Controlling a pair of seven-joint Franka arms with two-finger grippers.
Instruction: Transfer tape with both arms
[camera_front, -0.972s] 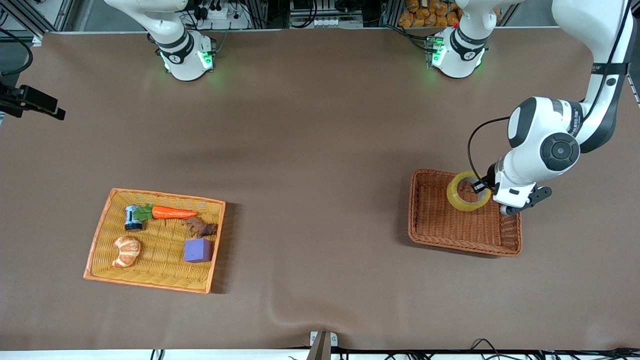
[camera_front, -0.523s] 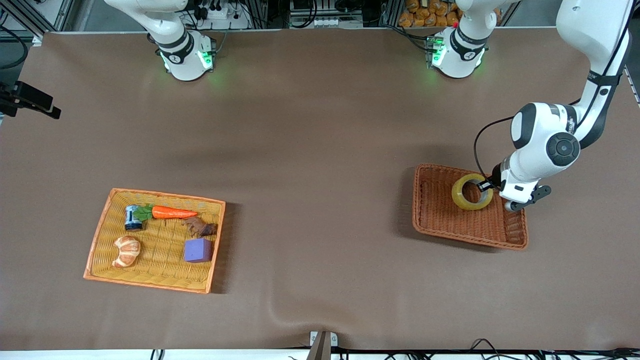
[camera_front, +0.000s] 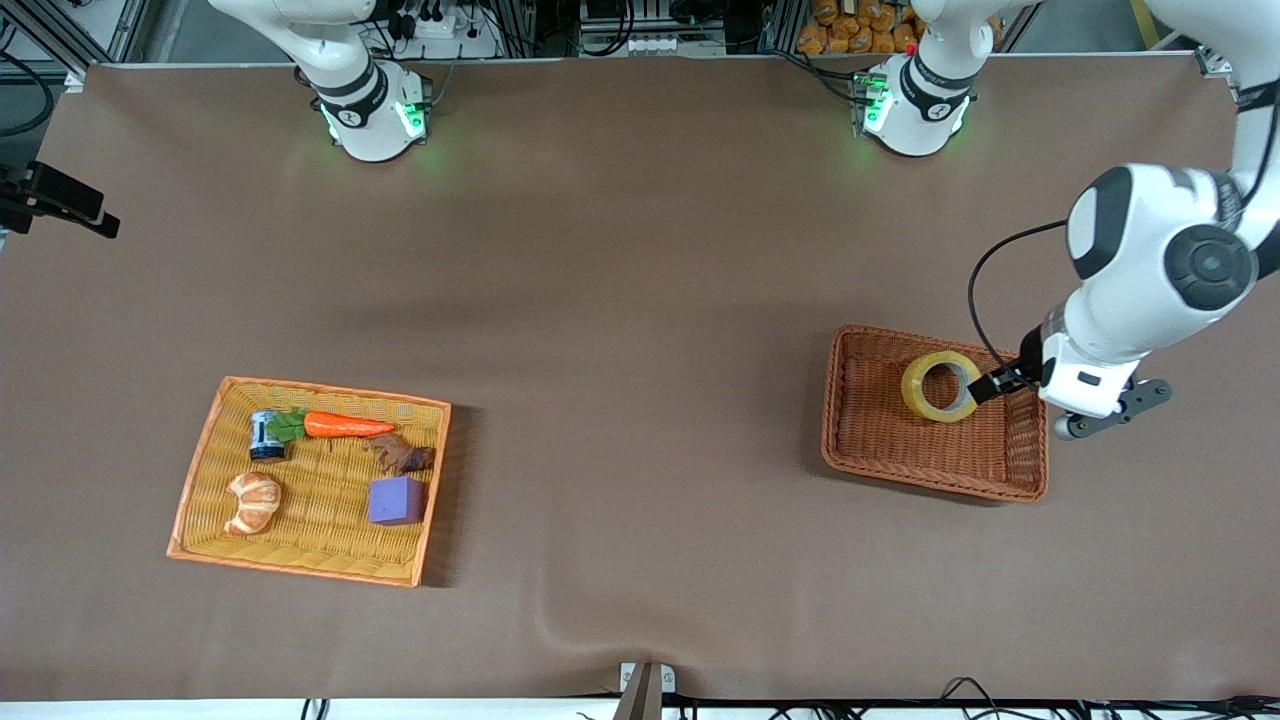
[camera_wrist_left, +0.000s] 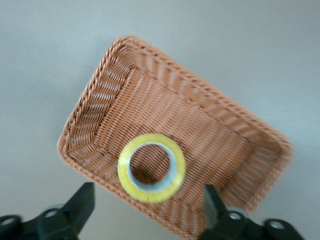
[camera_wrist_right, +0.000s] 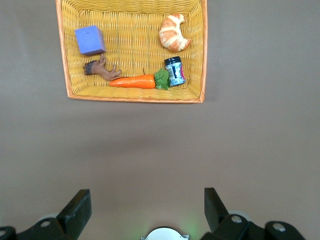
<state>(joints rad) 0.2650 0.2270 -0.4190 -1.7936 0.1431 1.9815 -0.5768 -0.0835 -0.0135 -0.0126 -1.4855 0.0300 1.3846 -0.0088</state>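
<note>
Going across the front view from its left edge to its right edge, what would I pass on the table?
Yellow basket holding croissant, can, carrot, purple cube → brown basket → tape lying in it → left tool, open over the brown basket's edge.

From my front view, the right gripper is in frame at the left edge. The left gripper (camera_wrist_left: 150, 215) fingertips are in view near the left wrist picture's bottom edge.
</note>
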